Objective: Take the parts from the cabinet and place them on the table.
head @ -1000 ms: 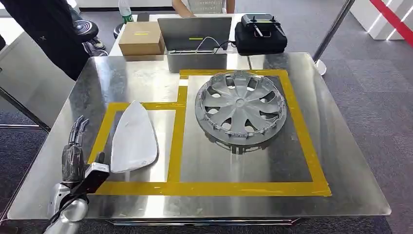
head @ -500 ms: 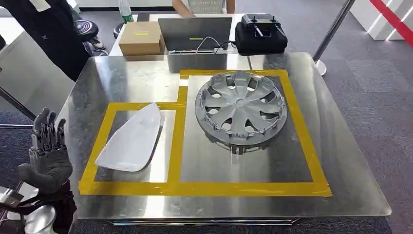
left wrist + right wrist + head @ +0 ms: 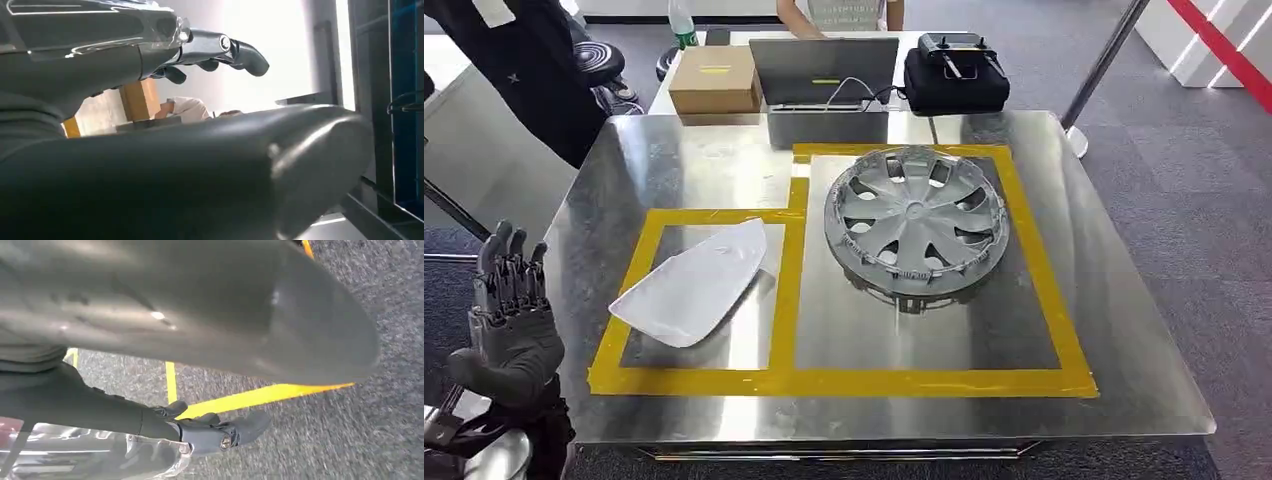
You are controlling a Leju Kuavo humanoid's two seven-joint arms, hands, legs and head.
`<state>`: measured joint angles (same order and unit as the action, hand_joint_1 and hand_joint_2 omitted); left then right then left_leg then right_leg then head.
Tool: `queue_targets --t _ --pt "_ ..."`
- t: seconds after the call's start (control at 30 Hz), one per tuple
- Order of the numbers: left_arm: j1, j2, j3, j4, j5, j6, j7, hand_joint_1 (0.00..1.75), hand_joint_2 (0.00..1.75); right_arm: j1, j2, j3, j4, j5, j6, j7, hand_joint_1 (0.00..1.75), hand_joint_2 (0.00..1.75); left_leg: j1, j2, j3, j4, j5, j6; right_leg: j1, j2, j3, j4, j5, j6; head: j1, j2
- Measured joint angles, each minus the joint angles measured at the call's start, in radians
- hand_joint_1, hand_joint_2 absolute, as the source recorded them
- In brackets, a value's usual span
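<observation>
Steel table (image 3: 674,170), left hand (image 3: 512,325) spread off its edge, flat part (image 3: 692,285) inside taped box

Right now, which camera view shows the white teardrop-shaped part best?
The head view: the white teardrop-shaped part lies in full sight, flat inside the smaller yellow-taped box on the steel table. The left wrist view looks past the left hand at the room; the right wrist view looks down at carpet.
</observation>
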<state>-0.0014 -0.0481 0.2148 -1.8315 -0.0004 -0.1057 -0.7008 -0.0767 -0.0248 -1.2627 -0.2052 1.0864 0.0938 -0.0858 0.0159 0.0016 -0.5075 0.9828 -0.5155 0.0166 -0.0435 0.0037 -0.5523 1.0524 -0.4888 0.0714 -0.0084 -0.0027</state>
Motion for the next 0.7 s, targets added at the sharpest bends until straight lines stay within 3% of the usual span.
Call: queue_targets --t 0.03,0.07,0.17,0.2,0.23,0.33,0.37,0.4,0.43,0.5,0.53,0.57,0.63,0.67,0.7 --pt "0.001 0.000 0.000 -0.003 0.000 0.000 0.000 0.00 0.00 -0.002 0.004 0.000 0.000 0.001 0.002 0.000 0.00 0.00 -0.004 -0.002 -0.010 0.007 -0.003 -0.010 0.006 0.003 0.023 -0.022 -0.027 0.003 0.004 0.000" --pt "0.000 0.001 0.000 -0.005 0.000 0.000 0.000 0.00 0.00 -0.002 -0.001 0.000 -0.001 0.002 0.002 -0.002 0.00 0.00 -0.007 -0.003 -0.020 0.014 -0.003 -0.016 0.007 0.011 0.009 -0.013 -0.014 -0.014 0.002 0.000" --pt "0.003 0.001 0.000 -0.010 0.000 -0.008 0.000 0.00 0.00 -0.004 0.001 0.000 -0.001 0.004 0.002 -0.003 0.00 0.00 -0.003 -0.009 -0.023 0.018 0.007 -0.031 0.010 0.009 -0.005 -0.014 -0.017 -0.041 -0.001 0.000" --pt "0.004 0.002 0.000 -0.010 0.000 -0.008 0.000 0.00 0.00 -0.005 0.001 0.000 -0.001 0.004 0.002 -0.003 0.00 0.00 0.001 -0.008 -0.030 0.026 -0.006 -0.034 0.007 0.006 -0.010 -0.016 -0.010 -0.052 0.000 0.000" --pt "0.004 0.002 0.000 -0.010 0.000 -0.010 0.000 0.00 0.00 -0.006 0.000 0.000 -0.001 0.004 0.002 -0.003 0.00 0.00 0.001 -0.006 -0.042 0.054 -0.039 -0.037 0.008 0.004 -0.017 -0.016 -0.005 -0.060 -0.004 0.000" --pt "0.004 0.002 -0.004 -0.008 -0.001 -0.019 0.000 0.00 0.00 -0.006 0.000 0.000 -0.001 0.004 0.002 -0.003 0.00 0.00 0.001 -0.007 -0.126 0.269 -0.170 -0.040 0.016 -0.002 -0.046 -0.016 0.013 -0.077 -0.005 0.000" --pt "0.005 0.002 -0.005 -0.007 -0.001 -0.021 0.000 0.00 0.00 -0.005 0.000 0.000 -0.001 0.004 0.002 -0.004 0.00 0.00 0.000 -0.007 -0.140 0.318 -0.183 -0.039 0.019 -0.002 -0.056 -0.016 0.022 -0.078 -0.004 0.000" --pt "0.006 0.002 -0.007 -0.006 -0.001 -0.024 0.000 0.00 0.00 -0.005 0.000 0.000 -0.001 0.004 0.002 -0.005 0.00 0.00 0.000 -0.007 -0.129 0.313 -0.167 -0.036 0.022 -0.003 -0.066 -0.016 0.030 -0.078 -0.005 0.000" --pt "0.006 0.002 -0.009 -0.005 -0.001 -0.027 0.000 0.00 0.00 -0.006 0.000 0.000 -0.001 0.005 0.002 -0.007 0.00 0.00 -0.001 -0.007 -0.098 0.270 -0.134 -0.031 0.025 -0.003 -0.074 -0.016 0.037 -0.078 -0.005 0.000" --pt "0.005 0.002 -0.014 -0.005 -0.001 -0.031 0.000 0.00 0.00 -0.006 0.001 0.000 -0.001 0.005 0.002 -0.009 0.00 0.00 -0.008 -0.007 0.010 0.104 -0.065 -0.014 0.028 -0.003 -0.090 -0.016 0.054 -0.074 -0.005 0.000" --pt "0.004 0.003 -0.015 -0.005 -0.001 -0.034 0.000 0.00 0.00 -0.007 0.003 0.000 -0.001 0.005 0.002 -0.010 0.00 0.00 -0.015 -0.006 0.066 0.021 -0.072 -0.002 0.026 -0.003 -0.091 -0.016 0.062 -0.072 -0.004 0.000" --pt "0.003 0.003 -0.019 -0.005 -0.001 -0.037 0.000 0.00 0.00 -0.006 0.004 0.000 -0.001 0.005 0.002 -0.011 0.00 0.00 -0.019 -0.001 0.083 -0.015 -0.079 -0.002 0.032 -0.003 -0.096 -0.016 0.069 -0.064 -0.003 0.000" --pt "0.004 0.004 -0.025 -0.005 -0.002 -0.042 0.000 0.00 0.00 -0.006 0.002 0.000 -0.001 0.004 0.002 -0.011 0.00 0.00 -0.027 -0.001 0.063 -0.010 -0.071 -0.001 0.023 -0.005 -0.095 -0.023 0.086 -0.048 -0.008 0.000" --pt "0.004 0.005 -0.028 -0.004 -0.002 -0.044 0.000 0.00 0.00 -0.006 0.002 0.000 -0.001 0.004 0.002 -0.011 0.00 0.00 -0.029 -0.002 0.060 -0.012 -0.063 0.006 0.022 -0.005 -0.094 -0.031 0.095 -0.040 -0.006 0.000" --pt "0.003 0.004 -0.029 -0.003 -0.002 -0.045 0.000 0.00 0.00 -0.005 0.003 0.000 -0.001 0.004 0.002 -0.011 0.00 0.00 -0.017 0.002 0.053 -0.025 -0.042 0.013 0.021 -0.004 -0.096 -0.029 0.098 -0.036 -0.007 0.000"
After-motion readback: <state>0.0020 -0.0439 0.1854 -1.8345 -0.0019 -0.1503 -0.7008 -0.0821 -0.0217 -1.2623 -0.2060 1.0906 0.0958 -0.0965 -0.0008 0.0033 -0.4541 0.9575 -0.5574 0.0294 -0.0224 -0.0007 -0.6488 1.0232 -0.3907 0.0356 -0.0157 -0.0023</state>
